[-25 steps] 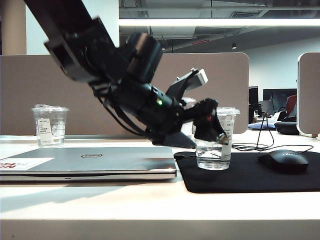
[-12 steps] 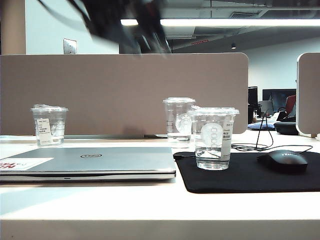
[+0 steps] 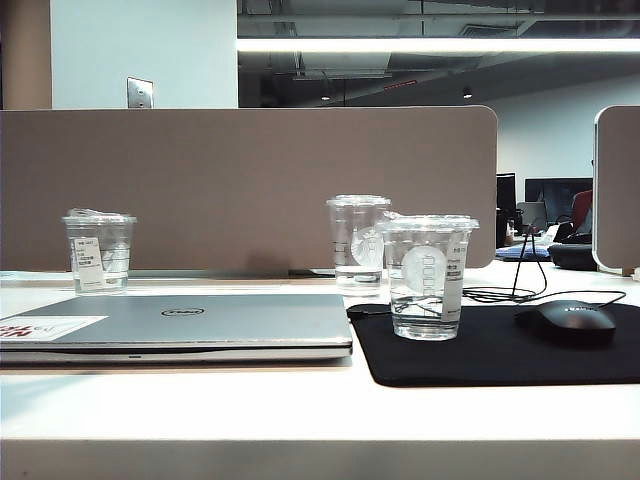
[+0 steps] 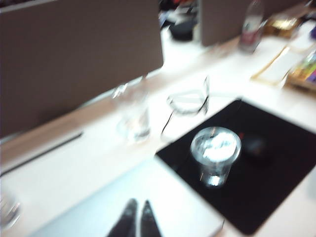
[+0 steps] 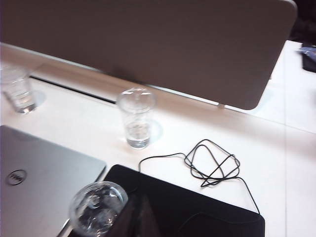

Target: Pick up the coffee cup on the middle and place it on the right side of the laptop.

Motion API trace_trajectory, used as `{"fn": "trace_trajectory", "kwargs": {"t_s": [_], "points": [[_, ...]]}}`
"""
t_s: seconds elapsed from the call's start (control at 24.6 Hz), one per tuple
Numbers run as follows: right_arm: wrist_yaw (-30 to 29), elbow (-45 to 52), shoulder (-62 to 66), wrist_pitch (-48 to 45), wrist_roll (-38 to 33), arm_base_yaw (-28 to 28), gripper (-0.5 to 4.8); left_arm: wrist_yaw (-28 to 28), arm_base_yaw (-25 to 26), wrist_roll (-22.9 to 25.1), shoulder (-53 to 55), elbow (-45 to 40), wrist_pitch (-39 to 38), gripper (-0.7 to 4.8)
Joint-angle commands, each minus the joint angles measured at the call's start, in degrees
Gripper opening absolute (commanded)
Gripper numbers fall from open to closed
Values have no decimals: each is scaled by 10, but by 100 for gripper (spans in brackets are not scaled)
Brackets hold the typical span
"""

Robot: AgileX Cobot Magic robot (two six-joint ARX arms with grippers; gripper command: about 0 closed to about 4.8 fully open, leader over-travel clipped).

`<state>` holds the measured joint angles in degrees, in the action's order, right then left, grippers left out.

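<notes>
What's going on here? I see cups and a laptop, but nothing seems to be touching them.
Right now nothing is held. The coffee cup stands on the black mouse mat, just right of the closed laptop. The left gripper hangs shut and empty above the laptop, out of the exterior view. The right gripper hovers high above the table, looking shut. Two other cups stand further back.

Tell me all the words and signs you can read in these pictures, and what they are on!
"DELL", round logo on the laptop lid.
White-and-red sticker on the laptop's corner: red marks, too small to read.
Coffee cup: round white logo and a column of white boxes, no words readable.
Taller cup behind it: round logo, blurred.
Short cup far left: white paper label, print too tiny.
Mouse: faint mark, unreadable.
</notes>
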<state>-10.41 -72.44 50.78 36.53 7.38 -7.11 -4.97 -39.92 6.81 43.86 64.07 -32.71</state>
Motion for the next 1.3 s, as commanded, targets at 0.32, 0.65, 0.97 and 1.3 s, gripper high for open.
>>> {"fn": "trace_trajectory", "kwargs": {"t_s": [0.32, 0.65, 0.97, 1.3], "points": [[-26, 137, -193, 27, 5, -14, -6, -45, 0, 3, -166, -90, -121, -6], [-21, 303, -383, -3, 2, -13, -5, -157, 0, -9, -325, -326, 28, -6], [-22, 406, -442, -68, -18, -13, -5, -108, 0, -6, -328, -494, 255, -6], [13, 488, -450, -159, -49, -13, -5, -76, 23, -5, -333, -572, 322, -6]]}}
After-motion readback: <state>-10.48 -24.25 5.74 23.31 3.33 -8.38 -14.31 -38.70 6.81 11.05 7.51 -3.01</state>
